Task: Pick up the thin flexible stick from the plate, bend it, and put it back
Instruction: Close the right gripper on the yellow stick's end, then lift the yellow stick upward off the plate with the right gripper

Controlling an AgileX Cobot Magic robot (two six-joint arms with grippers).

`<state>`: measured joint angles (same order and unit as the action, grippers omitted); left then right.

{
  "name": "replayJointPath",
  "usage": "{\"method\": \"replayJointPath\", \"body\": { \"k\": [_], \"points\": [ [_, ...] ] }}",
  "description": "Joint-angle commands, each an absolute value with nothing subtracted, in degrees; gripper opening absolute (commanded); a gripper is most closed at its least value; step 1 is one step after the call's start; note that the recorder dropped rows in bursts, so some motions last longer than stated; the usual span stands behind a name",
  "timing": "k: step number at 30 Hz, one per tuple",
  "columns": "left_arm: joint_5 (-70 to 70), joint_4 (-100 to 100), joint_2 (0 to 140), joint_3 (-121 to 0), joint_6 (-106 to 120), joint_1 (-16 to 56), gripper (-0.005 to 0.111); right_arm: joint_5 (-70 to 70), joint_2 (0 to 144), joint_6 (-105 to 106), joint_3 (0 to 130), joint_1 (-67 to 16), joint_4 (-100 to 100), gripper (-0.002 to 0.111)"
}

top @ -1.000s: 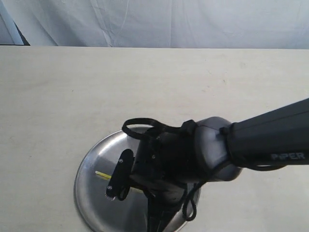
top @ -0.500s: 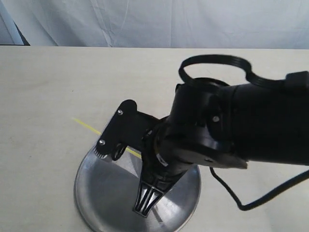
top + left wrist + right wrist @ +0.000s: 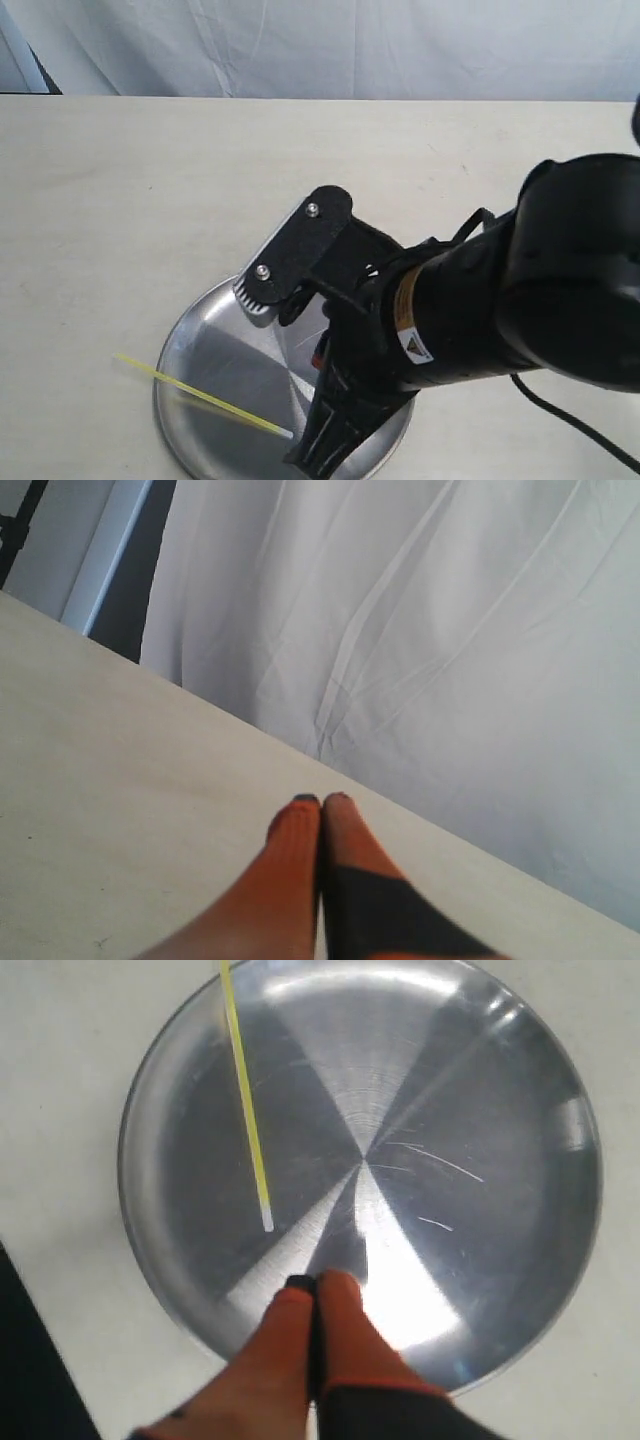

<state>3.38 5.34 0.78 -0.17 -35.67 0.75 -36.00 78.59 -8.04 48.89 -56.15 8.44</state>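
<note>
The thin yellow-green plastic stick point(image 3: 200, 394) slants far-left to near-right, pale end on the round brushed-steel plate point(image 3: 215, 345), other end past its left rim. The right gripper point(image 3: 315, 1282), pinched together and empty, hovers just right of that pale end.

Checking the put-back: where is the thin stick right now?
Exterior view: the thin flexible stick lies across the left side of the plate, one end poking past the rim over the table.
</note>
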Motion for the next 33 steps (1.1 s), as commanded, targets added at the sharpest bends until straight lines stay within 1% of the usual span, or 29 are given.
{"method": "replayJointPath", "body": {
  "k": [1,2,3,4,5,6,7,8,12,17,19,20,22,23,26,31,33],
  "points": [
    [2.13,5.38,0.29,0.0,-35.98,0.7,0.0,-31.37,85.18,-0.73,48.64,-55.75,8.47,-0.001],
    [2.13,5.38,0.29,0.0,-35.98,0.7,0.0,-29.47,87.26,0.62,48.64,-55.75,8.47,0.0],
    [2.13,5.38,0.29,0.0,-35.98,0.7,0.0,-27.54,88.89,1.25,48.64,-55.75,8.47,0.003],
    [2.13,5.38,0.29,0.0,-35.98,0.7,0.0,-23.38,92.09,1.99,48.89,-56.04,7.9,0.014],
    [2.24,5.41,0.29,0.0,-35.98,0.7,0.0,-21.65,93.66,1.99,49.43,-56.04,7.78,0.022],
    [2.86,5.41,0.29,0.0,-35.98,0.7,0.0,-20.35,97.13,1.99,51.09,-56.04,7.47,0.042],
    [3.15,5.41,0.29,0.0,-35.98,0.7,0.0,-20.42,98.63,1.99,52.26,-56.04,7.47,0.049],
    [3.42,5.41,0.29,0.0,-35.98,0.7,0.0,-20.42,102.15,1.99,54.54,-56.04,7.47,0.053],
    [3.51,5.29,0.29,0.0,-35.98,0.7,0.0,-20.42,111.63,1.28,62.06,-56.04,11.28,0.053],
    [3.51,5.29,0.29,0.0,-35.98,0.7,0.0,-24.88,117.52,-2.66,70.57,-56.04,15.54,0.052],
    [3.51,5.29,0.29,0.0,-35.98,0.7,0.0,-28.84,118.43,-5.92,73.59,-56.04,19.42,0.048],
    [3.51,5.29,0.29,0.0,-35.98,0.7,0.0,-31.73,118.29,-7.69,75.56,-56.04,22.7,0.042],
    [3.51,4.74,0.29,0.0,-35.98,0.7,0.0,-33.44,117.89,-8.89,77.06,-56.04,26.18,0.036],
    [3.51,4.49,0.29,0.0,-35.98,0.7,0.0,-34.09,117.57,-9.0,77.78,-56.04,27.27,0.035],
    [3.51,4.49,0.29,0.0,-35.98,0.7,0.0,-36.18,117.44,-9.22,79.82,-56.04,27.92,0.038],
    [3.51,4.49,0.29,0.0,-35.98,0.7,0.0,-37.07,117.69,-11.12,80.57,-54.16,28.62,0.052],
    [3.51,4.49,0.29,0.0,-35.98,0.7,0.0,-37.07,118.06,-12.51,80.57,-52.23,28.62,0.054]
  ]
}}
